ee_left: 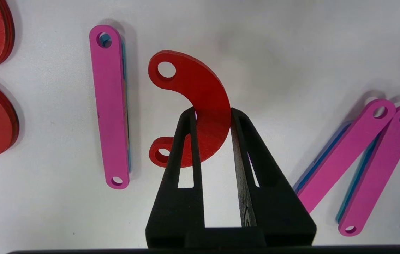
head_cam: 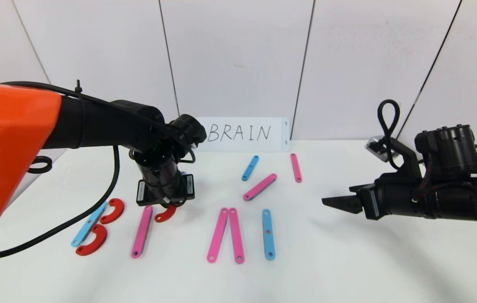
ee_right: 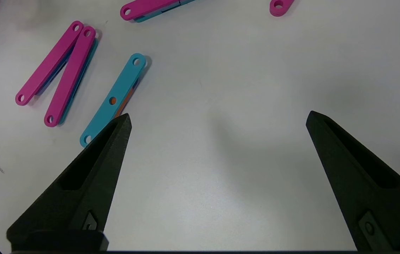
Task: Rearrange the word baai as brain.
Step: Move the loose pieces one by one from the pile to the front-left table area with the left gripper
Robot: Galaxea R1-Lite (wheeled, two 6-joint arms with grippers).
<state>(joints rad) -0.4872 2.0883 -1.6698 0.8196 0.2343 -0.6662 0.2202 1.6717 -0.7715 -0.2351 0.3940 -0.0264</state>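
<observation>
My left gripper points down at the table's left, shut on a red crescent. In the left wrist view the fingertips press both edges of this crescent, right beside a pink bar that also shows in the head view. To the left lie a blue bar and two red crescents. Two pink bars meet at their tops in the middle, with a blue bar to their right. My right gripper hovers open and empty at the right; it also shows in the right wrist view.
A white card with BRAIN handwritten on it leans on the back wall. Loose bars lie in front of the word: a short blue one, a pink one and another pink one. The left arm's cable trails over the table's left edge.
</observation>
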